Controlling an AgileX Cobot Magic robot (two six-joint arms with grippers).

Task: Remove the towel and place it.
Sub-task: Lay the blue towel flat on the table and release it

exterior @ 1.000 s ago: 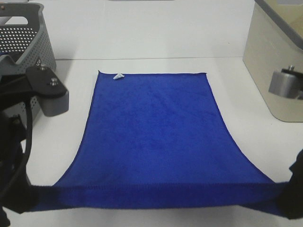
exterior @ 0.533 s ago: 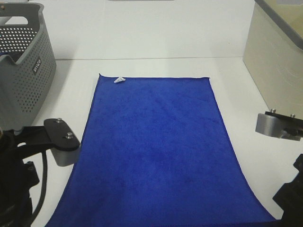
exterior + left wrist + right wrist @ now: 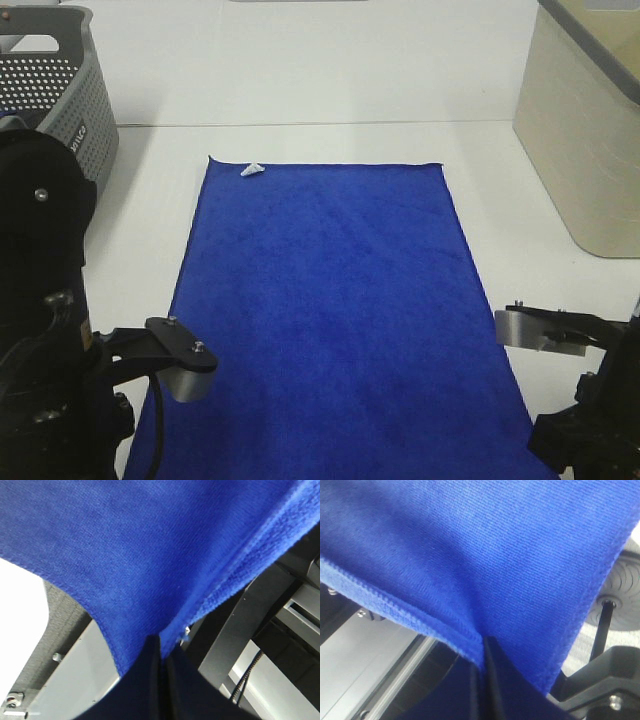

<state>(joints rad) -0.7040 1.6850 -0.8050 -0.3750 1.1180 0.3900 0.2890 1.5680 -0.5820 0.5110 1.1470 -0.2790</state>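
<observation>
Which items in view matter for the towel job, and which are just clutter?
In the job: royal-blue plush rectangular towel; left gripper and right gripper, each shut on its edge.
Lying about: grey perforated plastic basket; beige rectangular bin.

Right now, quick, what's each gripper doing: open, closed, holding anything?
The left gripper is closed, pinching the towel at its stitched edge.
The right gripper is closed, pinching the towel at its edge too.

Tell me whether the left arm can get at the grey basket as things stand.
Probably, though not freely: the grey basket stands close by with nothing between, but the left gripper is shut on the towel, which would drag along.
</observation>
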